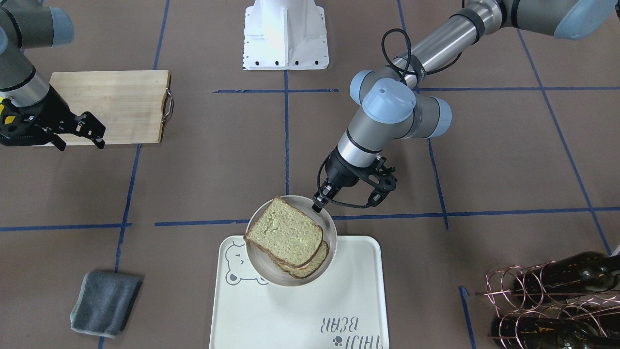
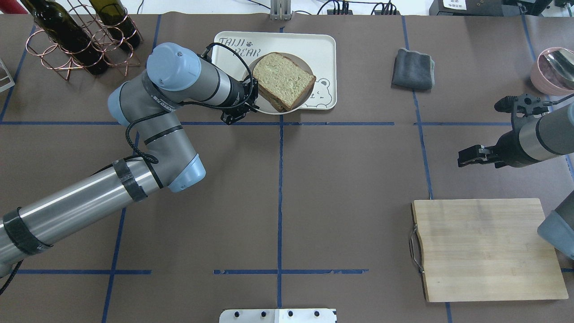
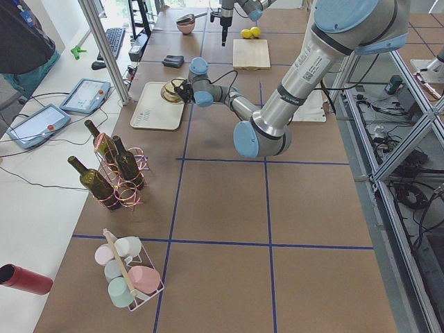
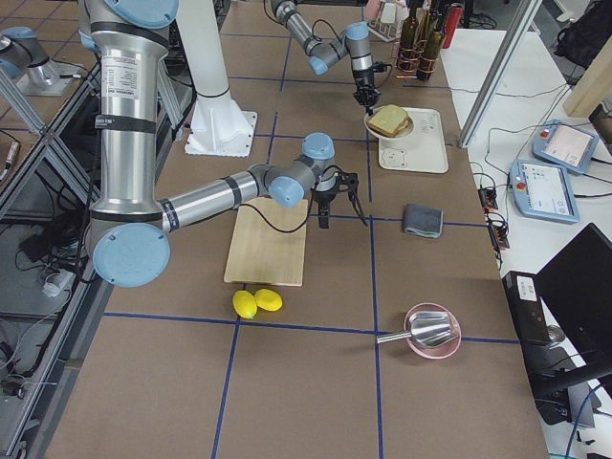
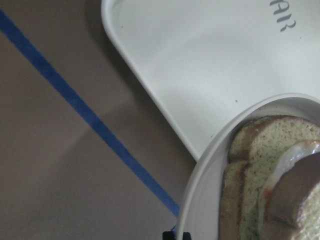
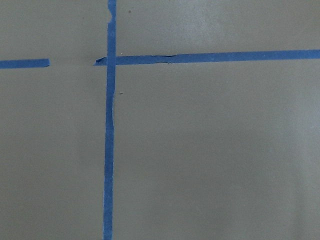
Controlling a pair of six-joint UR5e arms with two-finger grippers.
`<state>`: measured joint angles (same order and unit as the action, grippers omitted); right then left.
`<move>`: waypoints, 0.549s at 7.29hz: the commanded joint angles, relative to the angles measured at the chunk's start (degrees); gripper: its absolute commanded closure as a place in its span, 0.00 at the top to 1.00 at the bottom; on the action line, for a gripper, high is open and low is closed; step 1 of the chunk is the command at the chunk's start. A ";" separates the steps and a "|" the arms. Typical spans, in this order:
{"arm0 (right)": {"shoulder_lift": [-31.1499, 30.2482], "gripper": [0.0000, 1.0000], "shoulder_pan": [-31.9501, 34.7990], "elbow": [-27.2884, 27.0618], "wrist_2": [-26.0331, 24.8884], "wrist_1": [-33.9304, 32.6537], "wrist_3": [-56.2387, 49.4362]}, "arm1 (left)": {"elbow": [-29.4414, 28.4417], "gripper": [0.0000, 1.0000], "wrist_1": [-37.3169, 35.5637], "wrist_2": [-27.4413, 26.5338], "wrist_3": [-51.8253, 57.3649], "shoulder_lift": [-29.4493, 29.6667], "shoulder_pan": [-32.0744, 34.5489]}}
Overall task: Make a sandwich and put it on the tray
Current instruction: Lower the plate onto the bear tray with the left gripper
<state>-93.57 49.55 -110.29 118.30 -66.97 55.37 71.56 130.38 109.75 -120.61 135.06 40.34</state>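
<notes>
The sandwich (image 1: pixel 283 232), two greenish-tan slices with brown crust, lies on a round white plate (image 1: pixel 290 282). In the left wrist view the sandwich (image 5: pixel 260 150) shows a strip of white egg between the slices. My left gripper (image 1: pixel 317 206) is shut on the plate's rim and holds it over the near end of the cream tray (image 1: pixel 339 300) with the bear drawing. The plate overhangs the tray's edge. In the overhead view the plate (image 2: pixel 269 110) sits over the tray (image 2: pixel 323 49). My right gripper (image 2: pixel 482 161) is open and empty, above the table beside the cutting board.
A wooden cutting board (image 2: pixel 486 249) lies near my right arm. A grey cloth (image 2: pixel 413 68) lies right of the tray. A copper rack with wine bottles (image 2: pixel 76 40) stands left of the tray. A pink bowl with a metal scoop (image 2: pixel 551 67) is at the far right. Two lemons (image 4: pixel 256 302) lie beyond the board.
</notes>
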 commanded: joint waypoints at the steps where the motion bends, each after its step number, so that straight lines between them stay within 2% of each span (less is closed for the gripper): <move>1: -0.29 1.00 0.10 -0.45 0.09 0.00 0.00 | -6.67 0.00 3.37 -0.15 0.03 2.83 2.01; 3: -0.47 1.00 4.38 -0.45 5.33 -0.09 -0.35 | -9.76 0.00 4.36 -1.11 -0.15 4.33 2.64; 4: -0.56 1.00 5.54 -0.10 5.71 -0.17 -2.61 | -11.60 0.00 5.66 -1.64 -0.15 4.86 2.64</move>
<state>-93.99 53.09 -110.68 122.36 -67.05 54.60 62.15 134.79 108.81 -120.70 139.11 42.84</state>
